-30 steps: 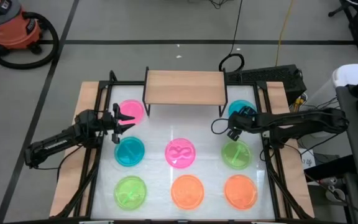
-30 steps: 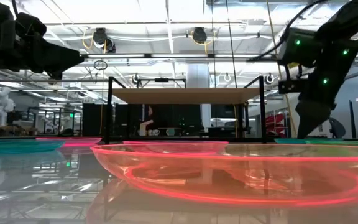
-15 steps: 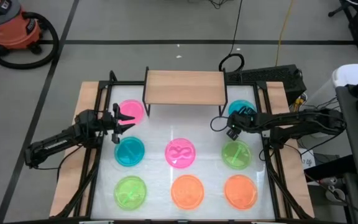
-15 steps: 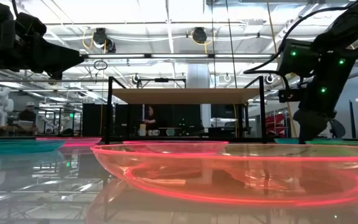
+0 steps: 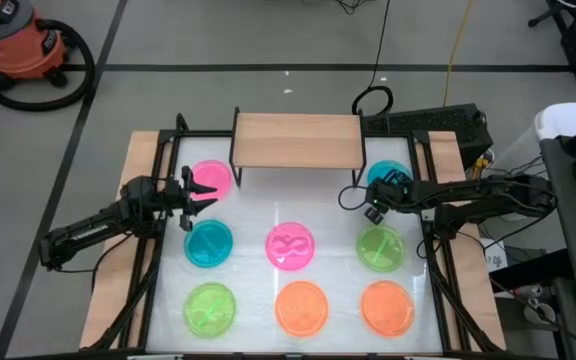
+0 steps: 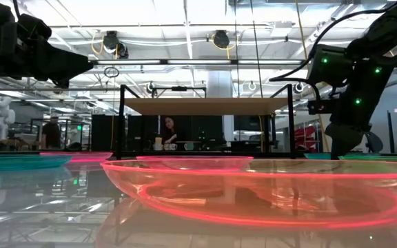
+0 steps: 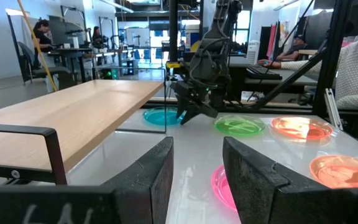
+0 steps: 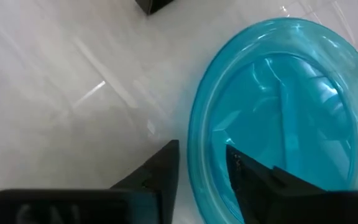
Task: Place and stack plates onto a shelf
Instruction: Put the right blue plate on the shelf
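Right gripper [image 5: 372,208] hangs low over the near rim of a teal plate [image 5: 388,175] at the table's right rear, beside the shelf [image 5: 298,139]; in the right wrist view its two fingers [image 8: 160,171] are spread w/ the plate's rim [image 8: 194,149] sitting between them, one finger outside, one inside, not pressed on it; the low view shows the same gripper [image 6: 343,141] pointing down toward the tabletop right of the shelf [image 6: 205,105]. Left gripper [image 5: 200,192] hovers at the table's left side, over the edge of a pink plate [image 5: 210,177] and just behind a second teal plate [image 5: 209,242]; its fingers [image 7: 148,180] stand apart w/ nothing between them. The shelf stands at the table's rear centre, its light-wood top bare. Remaining plates lie flat on the white table [image 5: 268,205]: a pink one [image 5: 290,246] at centre, a green one [image 5: 380,248] to its right, & a front row of green [image 5: 209,308], orange [image 5: 300,307] and orange [image 5: 387,306]; none stacked. People show in the room beyond the table; a red shop vac [image 5: 23,45] sits on the floor at far left.
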Robot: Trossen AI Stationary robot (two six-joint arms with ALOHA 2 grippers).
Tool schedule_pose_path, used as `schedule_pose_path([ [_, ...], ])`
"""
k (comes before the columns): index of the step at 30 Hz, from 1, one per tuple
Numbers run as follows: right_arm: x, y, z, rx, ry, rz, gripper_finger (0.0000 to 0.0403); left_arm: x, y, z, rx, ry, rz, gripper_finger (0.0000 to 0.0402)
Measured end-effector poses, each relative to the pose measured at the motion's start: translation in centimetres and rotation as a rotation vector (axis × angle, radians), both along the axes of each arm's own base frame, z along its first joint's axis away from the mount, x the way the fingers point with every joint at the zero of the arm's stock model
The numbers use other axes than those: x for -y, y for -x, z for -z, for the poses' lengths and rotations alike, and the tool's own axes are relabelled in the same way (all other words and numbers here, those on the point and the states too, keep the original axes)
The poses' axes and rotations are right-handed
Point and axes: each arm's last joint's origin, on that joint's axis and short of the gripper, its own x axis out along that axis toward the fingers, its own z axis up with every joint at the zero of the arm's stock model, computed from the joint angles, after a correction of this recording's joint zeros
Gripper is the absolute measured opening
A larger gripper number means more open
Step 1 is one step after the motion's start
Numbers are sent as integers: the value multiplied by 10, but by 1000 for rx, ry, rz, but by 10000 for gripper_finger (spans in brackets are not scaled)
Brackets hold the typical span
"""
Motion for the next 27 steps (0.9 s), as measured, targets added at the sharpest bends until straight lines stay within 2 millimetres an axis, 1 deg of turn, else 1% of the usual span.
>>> schedule_pose_path([
  [8,0,0,0,-7,0,-27,31,0,0,0,0,0,0,145],
  [12,-1,-1,-5,9,5,-36,5,0,0,0,-1,0,0,145],
  [15,-3,-3,-11,27,8,-49,3,0,0,0,0,0,0,145],
  [19,-4,-9,-24,105,29,-65,1,0,0,0,0,0,0,145],
  [24,-8,-8,-36,180,50,-89,0,0,0,0,0,0,0,145],
  [27,-9,-4,-42,210,55,-84,0,0,0,0,0,0,0,145],
])
